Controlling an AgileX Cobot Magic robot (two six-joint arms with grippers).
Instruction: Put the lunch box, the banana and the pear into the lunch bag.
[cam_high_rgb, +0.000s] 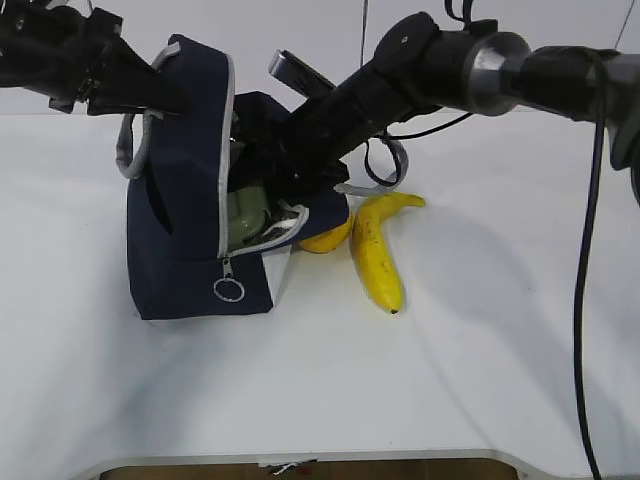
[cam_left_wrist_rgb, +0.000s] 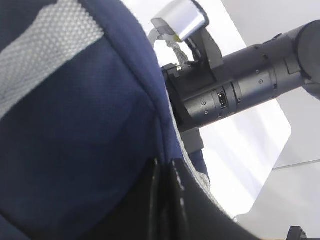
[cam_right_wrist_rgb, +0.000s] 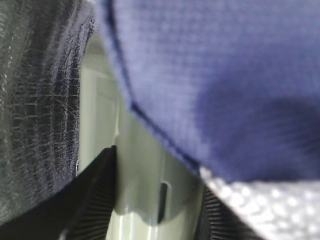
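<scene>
Inside the lunch bag (cam_high_rgb: 180, 240), the right gripper (cam_right_wrist_rgb: 155, 210) straddled the lunch box (cam_right_wrist_rgb: 140, 165); the left gripper (cam_left_wrist_rgb: 167, 200) pinched the flap. Next, the banana (cam_high_rgb: 378, 255) at four o'clock.

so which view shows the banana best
The exterior view: the banana lies whole on the table, right of the lunch bag. Neither wrist view shows it, though both show bag fabric up close.

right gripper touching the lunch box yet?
Touching. In the right wrist view both fingers sit against the sides of the pale green lunch box, inside the bag.
</scene>
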